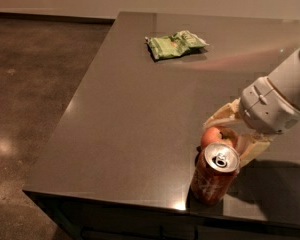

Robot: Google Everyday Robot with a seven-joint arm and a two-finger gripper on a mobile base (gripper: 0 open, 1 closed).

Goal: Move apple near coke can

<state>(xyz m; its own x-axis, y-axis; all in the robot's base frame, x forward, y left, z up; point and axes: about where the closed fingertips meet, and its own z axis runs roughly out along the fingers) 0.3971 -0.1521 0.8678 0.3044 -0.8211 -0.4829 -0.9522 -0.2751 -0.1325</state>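
Observation:
The small red-orange apple (216, 135) sits between the two cream fingers of my gripper (225, 141), which comes in from the right and is opening to let go of it. The apple is low over the dark table, just behind and touching or almost touching the coke can (214, 175). The can stands upright near the table's front edge, silver top with pull tab facing up. One finger (223, 116) lies behind the apple, the other (250, 150) to its right, beside the can's top.
A green crinkled snack bag (176, 44) lies at the back middle of the dark table (130, 124). The table's left and front edges drop to a brown floor (30, 84). My grey arm (285, 94) fills the right side.

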